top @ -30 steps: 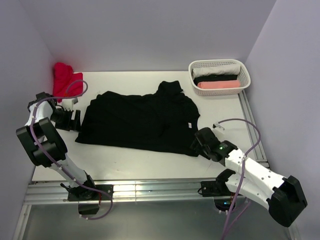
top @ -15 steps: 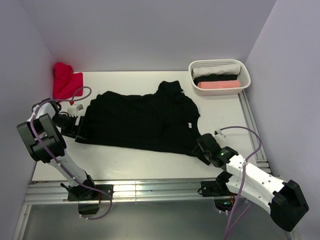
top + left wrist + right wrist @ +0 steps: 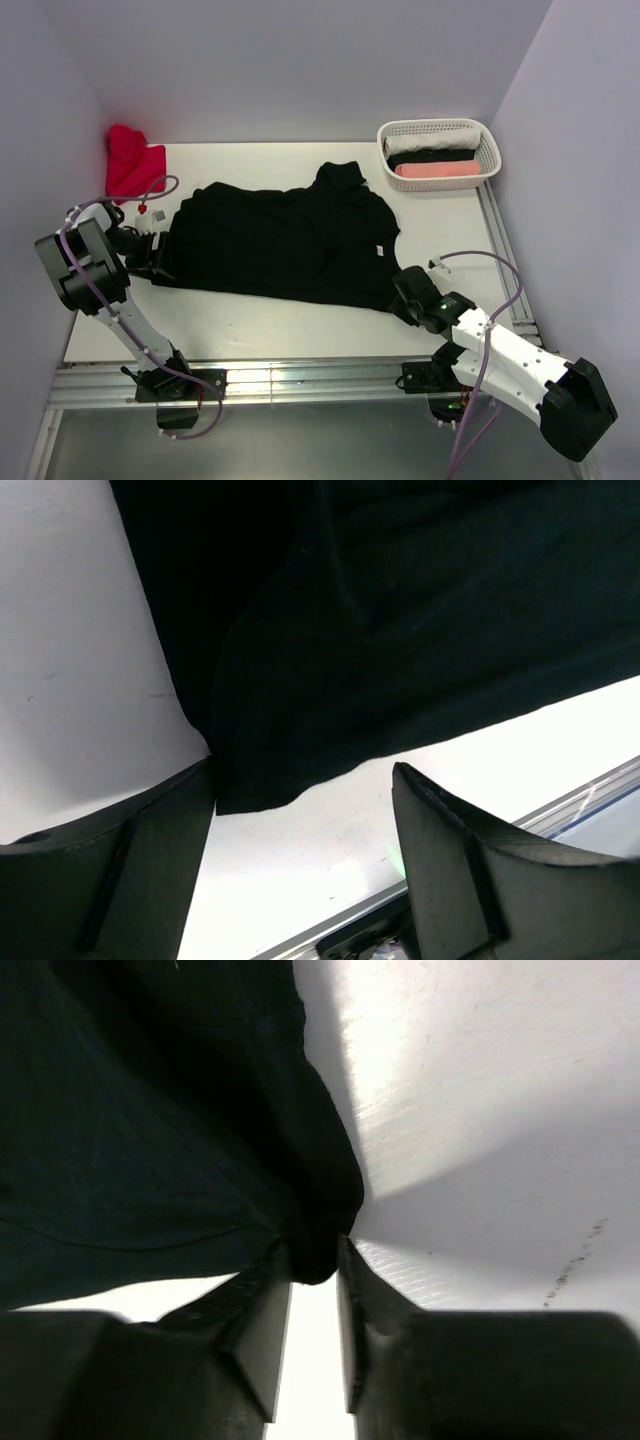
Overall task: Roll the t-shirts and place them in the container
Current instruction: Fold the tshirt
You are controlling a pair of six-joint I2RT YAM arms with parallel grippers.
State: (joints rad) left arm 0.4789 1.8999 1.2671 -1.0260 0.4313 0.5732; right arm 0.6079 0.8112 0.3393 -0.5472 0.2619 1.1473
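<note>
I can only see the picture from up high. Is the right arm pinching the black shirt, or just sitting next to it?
Observer: Almost pinching. In the right wrist view, the right gripper is closing on a bunched bit of the black t-shirt edge, right at its fingertips.
Operator: What about the other arm?
Observer: The left wrist view shows the left gripper wide open. A corner of the shirt lies between its fingers, not squeezed.
Operator: Is that corner flat?
Observer: Mostly. It lies on the white table, with a soft crease running up the cloth.
</note>
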